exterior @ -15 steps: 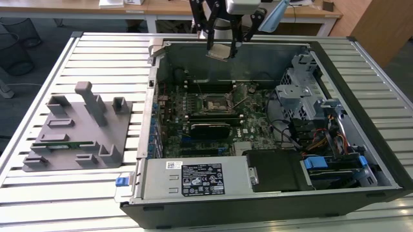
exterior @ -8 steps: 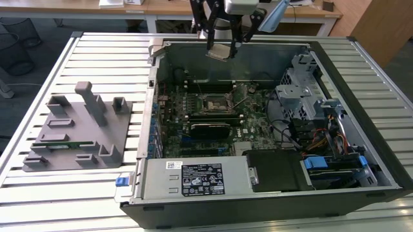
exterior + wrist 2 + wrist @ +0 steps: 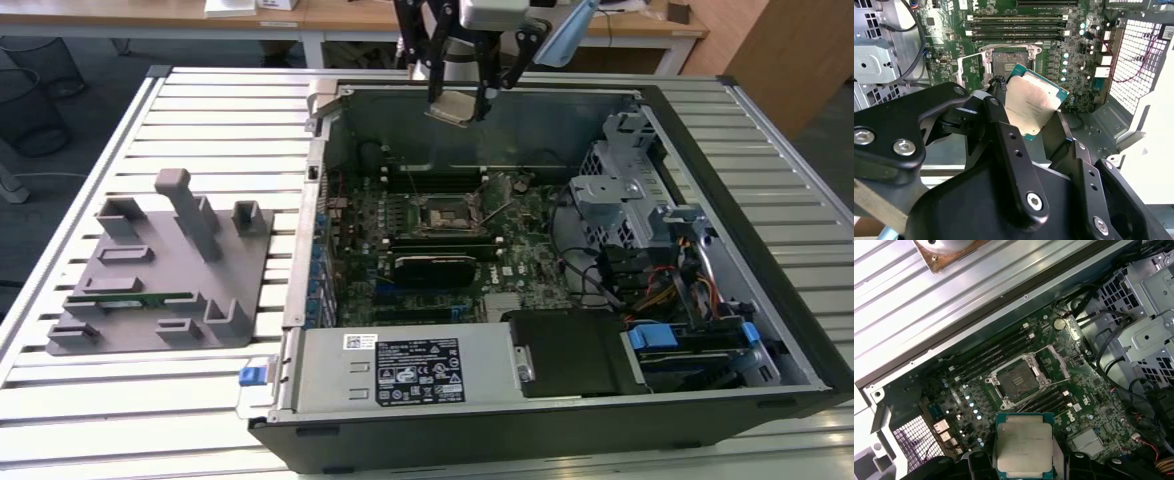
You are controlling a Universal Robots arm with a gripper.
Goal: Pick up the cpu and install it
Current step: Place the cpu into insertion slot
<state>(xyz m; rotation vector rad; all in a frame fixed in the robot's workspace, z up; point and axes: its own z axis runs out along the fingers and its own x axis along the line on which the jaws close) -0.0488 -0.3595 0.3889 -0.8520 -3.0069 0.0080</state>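
The cpu [image 3: 454, 107] is a small flat square chip with a silver top plate and a green rim. My gripper [image 3: 458, 100] is shut on it and holds it in the air above the inside of the open computer case [image 3: 747, 330]. In both wrist views the cpu [image 3: 1031, 104] [image 3: 1024, 446] sits clamped between the black fingers [image 3: 1004, 135]. Below it on the motherboard lies the empty socket [image 3: 1016, 381] [image 3: 1004, 64] [image 3: 442, 211] with its metal frame swung open.
A grey plastic tray [image 3: 160, 275] with upright blocks and a thin green memory stick [image 3: 127, 297] lies on the slatted table at the exterior view's left. Inside the case are memory slots [image 3: 434, 181], a drive cage [image 3: 627, 190], cables and a power supply [image 3: 400, 370].
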